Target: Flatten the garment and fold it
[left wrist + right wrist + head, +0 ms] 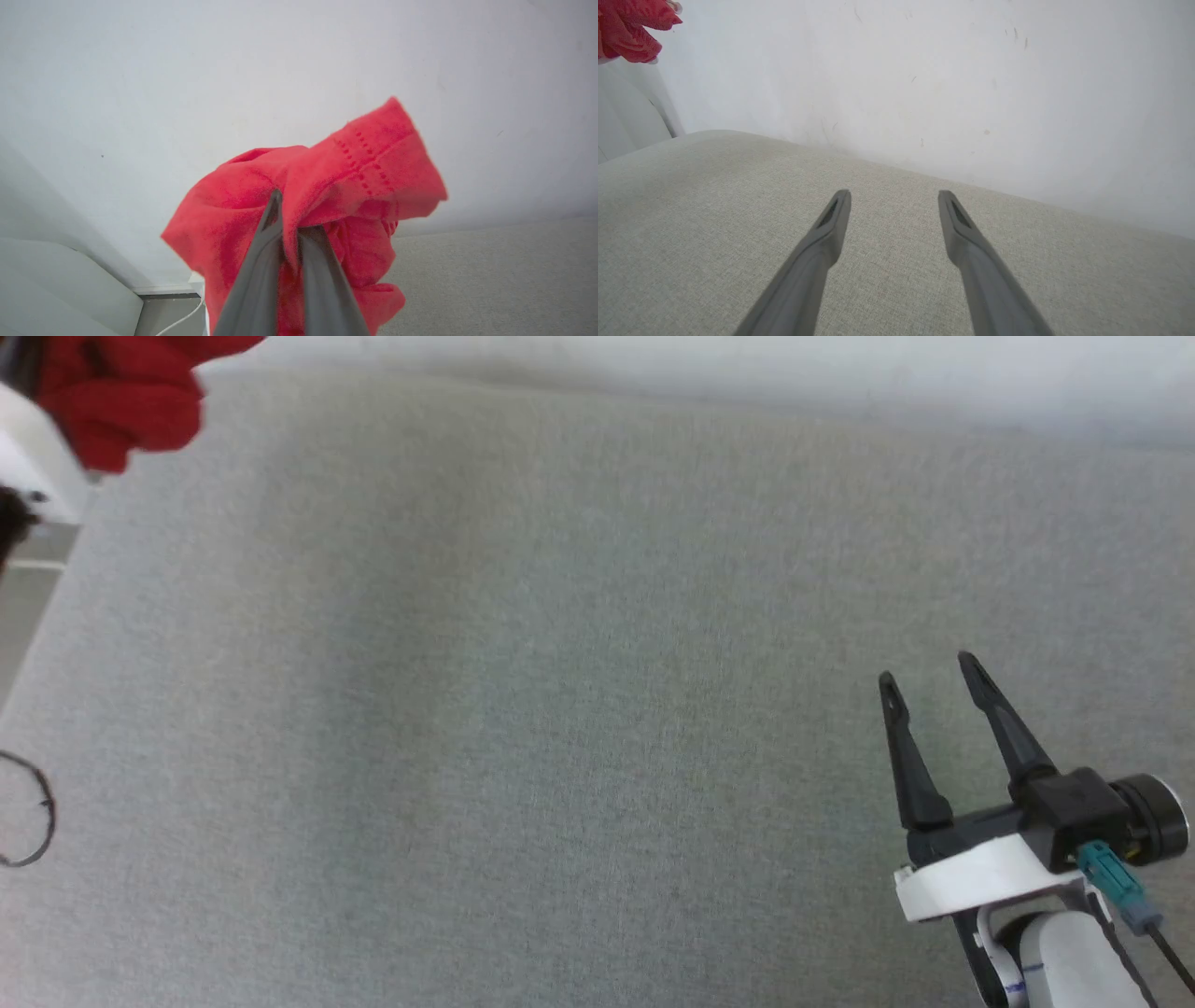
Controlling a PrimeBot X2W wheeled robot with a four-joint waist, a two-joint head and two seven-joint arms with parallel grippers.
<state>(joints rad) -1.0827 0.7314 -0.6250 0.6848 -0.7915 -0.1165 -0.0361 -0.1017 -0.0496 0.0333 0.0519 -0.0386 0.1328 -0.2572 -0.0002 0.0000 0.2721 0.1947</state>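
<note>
Two fingers of the left gripper [292, 212] are pinched on the red garment [355, 172], seen at ten o'clock in the head view; the right gripper [929, 677] is spread wide, empty, at four o'clock.

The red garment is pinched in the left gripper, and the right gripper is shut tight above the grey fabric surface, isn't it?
Not quite: the right gripper is open, not shut. The right wrist view shows its jaws standing well apart above the grey fabric surface. The red garment is indeed pinched in the left gripper.
</note>
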